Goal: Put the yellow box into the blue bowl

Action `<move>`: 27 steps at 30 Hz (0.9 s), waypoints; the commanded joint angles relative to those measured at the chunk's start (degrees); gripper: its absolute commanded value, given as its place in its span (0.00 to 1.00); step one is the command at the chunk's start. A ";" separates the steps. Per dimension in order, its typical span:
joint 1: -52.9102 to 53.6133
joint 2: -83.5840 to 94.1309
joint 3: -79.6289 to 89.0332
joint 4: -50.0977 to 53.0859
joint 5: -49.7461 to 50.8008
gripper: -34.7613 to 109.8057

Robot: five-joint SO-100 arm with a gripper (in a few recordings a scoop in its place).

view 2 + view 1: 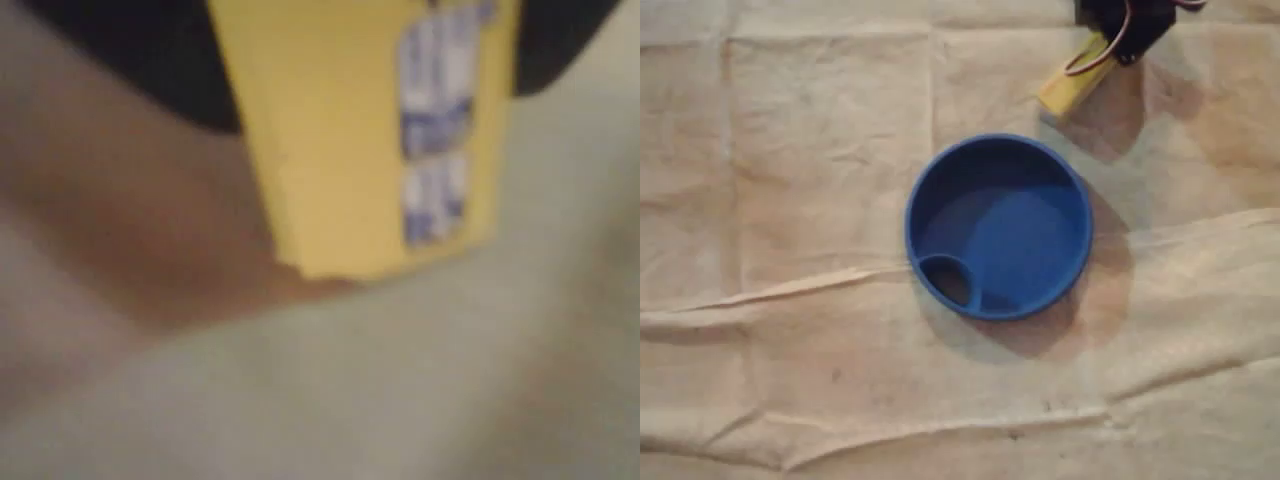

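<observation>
one creased cloth covers the worktop (790,380), and nearly at its middle in the overhead view sits the blue bowl (1015,225), upright, with a small oval pocket (948,280) at its lower-left rim and nothing else inside. up at the top right edge of that view the dark pincer (1110,38) grips the yellow box (1072,85) by one end. in the wrist view the box (370,130) runs down from between the dark fingers, blue print on its face, with the blurred cloth beneath it. the shadow thrown to the box's right suggests it hangs above the cloth rather than resting on it.

the move ahead turns on this: the bowl lies down and to the left of the box in the overhead view, near but apart, with a strip of bare cloth between the box's free end and the upper-right rim. the box's long axis runs on a slant from upper right, at the pincer, to lower left, so its free end already points at the bowl. carrying it along that same line should bring it over the opening before letting go.
</observation>
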 commanded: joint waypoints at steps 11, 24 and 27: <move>0.09 1.23 -0.79 -0.62 -0.53 0.27; 0.53 2.90 -2.02 5.62 0.00 0.24; 0.00 8.09 -3.43 7.29 0.18 0.24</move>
